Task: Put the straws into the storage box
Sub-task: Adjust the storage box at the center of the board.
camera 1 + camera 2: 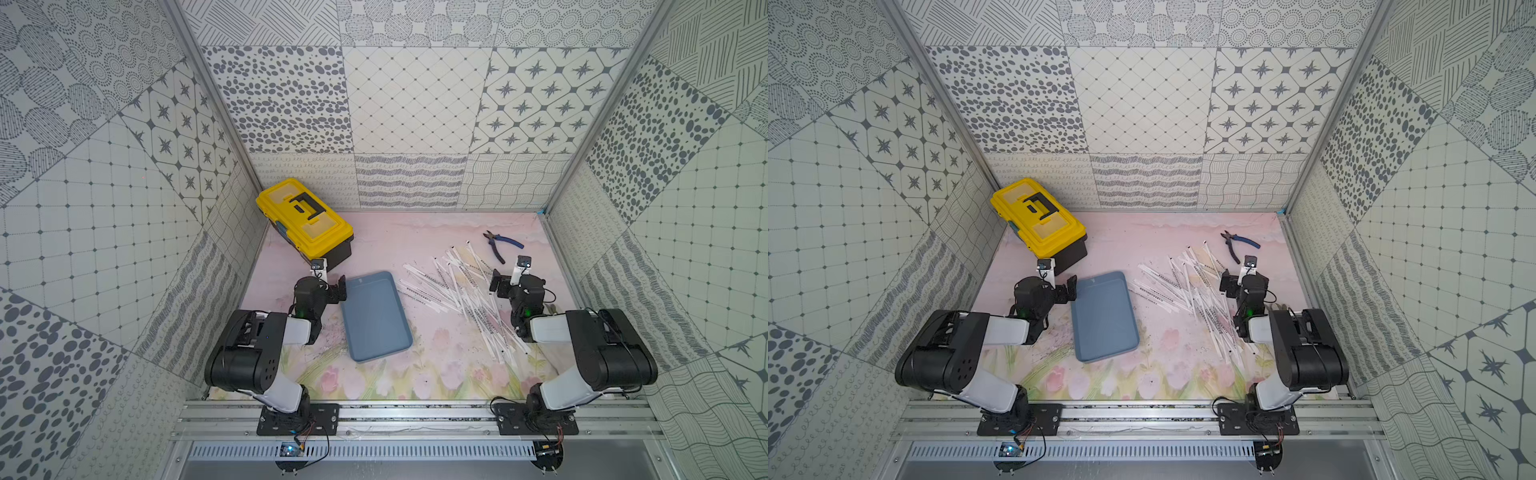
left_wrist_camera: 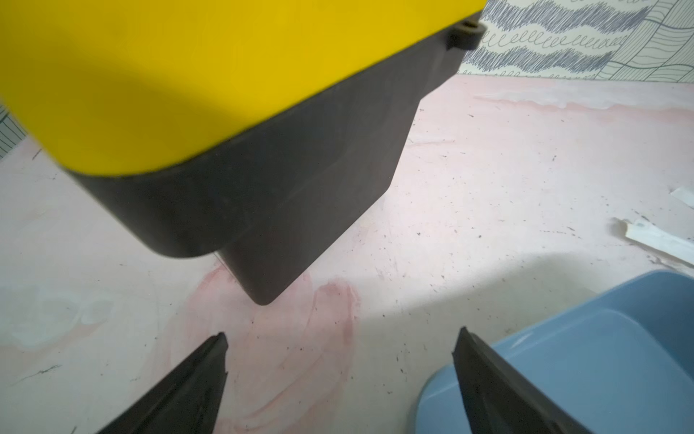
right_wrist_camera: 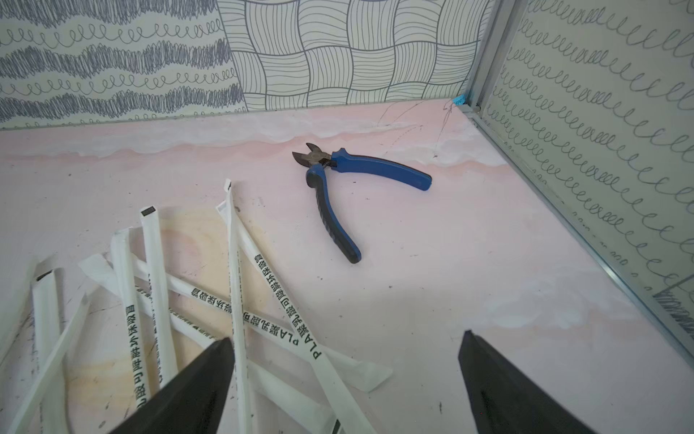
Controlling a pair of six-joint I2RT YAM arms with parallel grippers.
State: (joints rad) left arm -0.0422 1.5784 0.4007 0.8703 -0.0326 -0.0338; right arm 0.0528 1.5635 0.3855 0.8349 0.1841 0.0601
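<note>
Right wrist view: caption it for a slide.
Right gripper, fingers open, above paper-wrapped straws; blue-handled pliers beyond.

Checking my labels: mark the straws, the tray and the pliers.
straws (image 3: pixel 287 304): right wrist view, on the printed wrapper of one straw.
tray (image 1: pixel 376 320): in a top view, on its bare floor.
pliers (image 3: pixel 383 169): right wrist view, on the all-blue handle.

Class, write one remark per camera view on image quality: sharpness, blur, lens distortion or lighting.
Left wrist view: the yellow toolbox looms very close, its edges soft and smeared. Right wrist view: the print on the straws is sharp enough to read, and the pliers are crisp. Both top views: the wide-angle lens splays the walls outward; the light is even and the shadows are faint.
</note>
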